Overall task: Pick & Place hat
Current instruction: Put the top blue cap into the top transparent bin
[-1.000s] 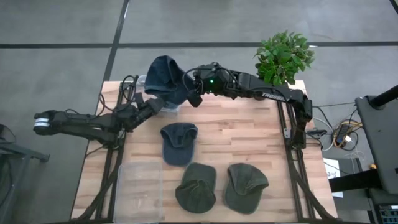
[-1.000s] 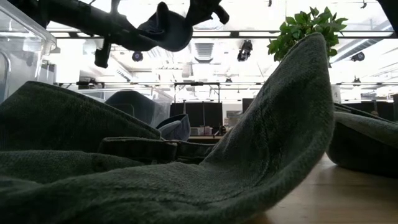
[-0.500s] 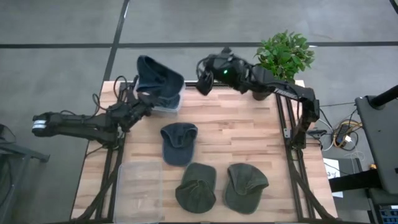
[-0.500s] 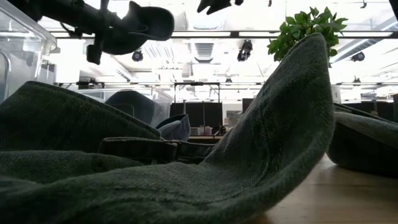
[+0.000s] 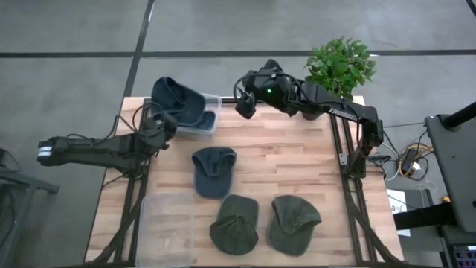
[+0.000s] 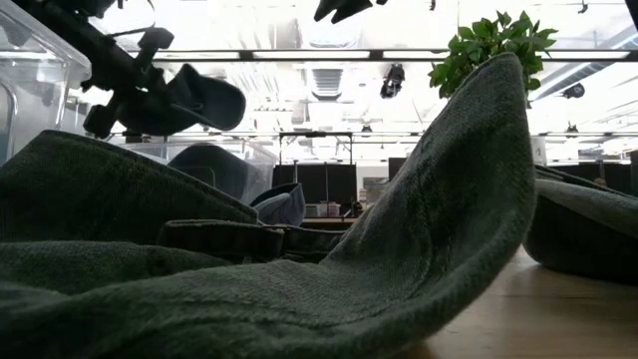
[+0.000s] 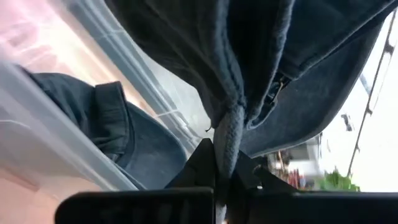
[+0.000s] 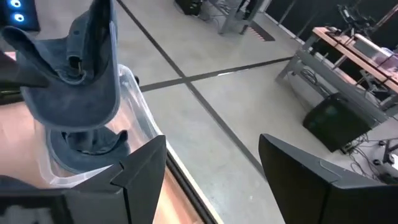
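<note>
My left gripper (image 5: 161,125) is shut on a dark blue hat (image 5: 175,100) and holds it over a clear bin (image 5: 209,121) at the table's far left. Another blue hat (image 8: 87,149) lies inside that bin. My right gripper (image 5: 244,106) stands open near the far edge, right of the bin, with nothing between its fingers (image 8: 142,167). On the table lie a blue hat (image 5: 213,171) and two green hats (image 5: 234,223) (image 5: 294,222). My left gripper pinches a bunched fold of the hat's rim (image 7: 229,138) between its two fingers, close to the metal strap clasp (image 7: 273,93). The fingers come from the table's left. The hat (image 6: 204,100) sticks out beyond the fingertips, lifted clear above the bin.
A potted plant (image 5: 339,67) stands at the far right corner. A second clear bin lies at the near left. Bare wood shows between the bin and the plant and along the right side.
My right gripper has opened, let go of the dark blue hat and drawn back toward the table's right. My left gripper has carried the hat toward the table's left and lower, over the bin.
</note>
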